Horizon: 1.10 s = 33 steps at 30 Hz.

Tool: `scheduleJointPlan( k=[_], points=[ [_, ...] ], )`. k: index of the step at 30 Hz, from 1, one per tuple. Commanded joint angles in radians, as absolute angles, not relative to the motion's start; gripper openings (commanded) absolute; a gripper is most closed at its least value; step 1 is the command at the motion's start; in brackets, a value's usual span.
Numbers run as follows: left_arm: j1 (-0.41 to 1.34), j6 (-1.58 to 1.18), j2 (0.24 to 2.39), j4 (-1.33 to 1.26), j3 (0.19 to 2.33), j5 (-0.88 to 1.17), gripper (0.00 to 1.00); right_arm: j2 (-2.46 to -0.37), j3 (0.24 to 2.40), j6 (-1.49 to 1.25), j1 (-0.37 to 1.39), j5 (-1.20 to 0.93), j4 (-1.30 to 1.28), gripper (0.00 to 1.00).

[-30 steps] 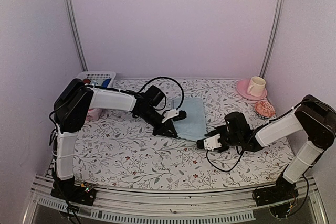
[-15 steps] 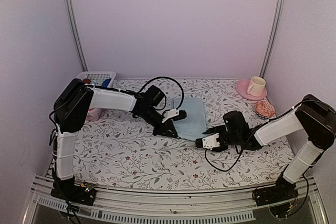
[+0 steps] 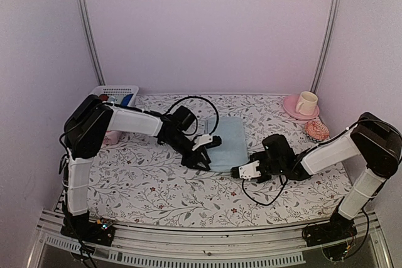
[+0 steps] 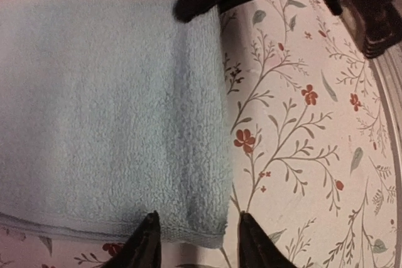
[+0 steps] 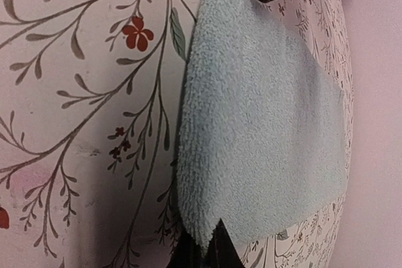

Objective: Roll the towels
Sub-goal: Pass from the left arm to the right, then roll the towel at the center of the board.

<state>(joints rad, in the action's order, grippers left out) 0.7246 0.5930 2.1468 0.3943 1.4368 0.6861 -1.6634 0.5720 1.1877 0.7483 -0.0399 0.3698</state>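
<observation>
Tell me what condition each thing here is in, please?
pale blue towel: lying flat, not rolled, one corner pinched.
left fingers: apart, straddling the towel's edge.
right fingers: shut on the towel's corner.
cup: upright on the pink saucer.
white basket: upright, things inside.

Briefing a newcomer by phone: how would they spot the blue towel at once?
Look at the flower-printed table. Near its middle, between the left arm and the right arm, lies the towel, flat. It alone is plain pale blue terry.
</observation>
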Motion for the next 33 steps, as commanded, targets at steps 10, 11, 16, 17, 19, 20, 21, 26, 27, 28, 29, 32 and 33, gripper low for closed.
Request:
scheduleJointPlan(
  k=[10,11,16,17,19,20,21,26,27,28,29,32,33],
  points=[
    [0.798,0.622,1.886,0.095,1.109,0.453,0.97,-1.639,0.794,1.109,0.707,-0.292,-0.135,0.03],
    [0.805,0.628,1.884,0.075,1.097,0.434,0.97,-1.639,0.806,1.107,0.694,-0.315,-0.17,0.03],
    [0.826,0.65,1.91,0.031,1.098,0.393,0.97,-1.661,0.877,1.099,0.646,-0.417,-0.292,0.03],
    [0.832,0.653,1.918,0.031,1.106,0.39,0.97,-1.667,0.889,1.097,0.639,-0.433,-0.312,0.03],
    [0.841,0.661,1.934,0.033,1.122,0.396,0.97,-1.68,0.914,1.085,0.623,-0.46,-0.35,0.03],
    [0.844,0.663,1.942,0.036,1.131,0.399,0.97,-1.69,0.929,1.083,0.615,-0.472,-0.369,0.04],
    [0.85,0.664,1.95,0.038,1.137,0.4,0.97,-1.7,0.943,1.079,0.609,-0.479,-0.385,0.04],
    [0.854,0.663,2.011,0.061,1.172,0.41,0.9,-1.759,1.002,1.066,0.568,-0.531,-0.47,0.04],
    [0.853,0.662,2.015,0.059,1.173,0.414,0.87,-1.77,1.012,1.065,0.562,-0.534,-0.482,0.04],
    [0.852,0.66,2.017,0.059,1.175,0.424,0.83,-1.782,1.023,1.062,0.558,-0.537,-0.497,0.04],
    [0.852,0.658,2.02,0.058,1.176,0.432,0.8,-1.791,1.034,1.058,0.552,-0.545,-0.508,0.04],
    [0.848,0.652,2.021,0.058,1.182,0.458,0.66,-1.825,1.073,1.044,0.537,-0.568,-0.548,0.04],
    [0.845,0.647,2.02,0.058,1.184,0.466,0.58,-1.834,1.087,1.038,0.534,-0.571,-0.561,0.04]
  ],
)
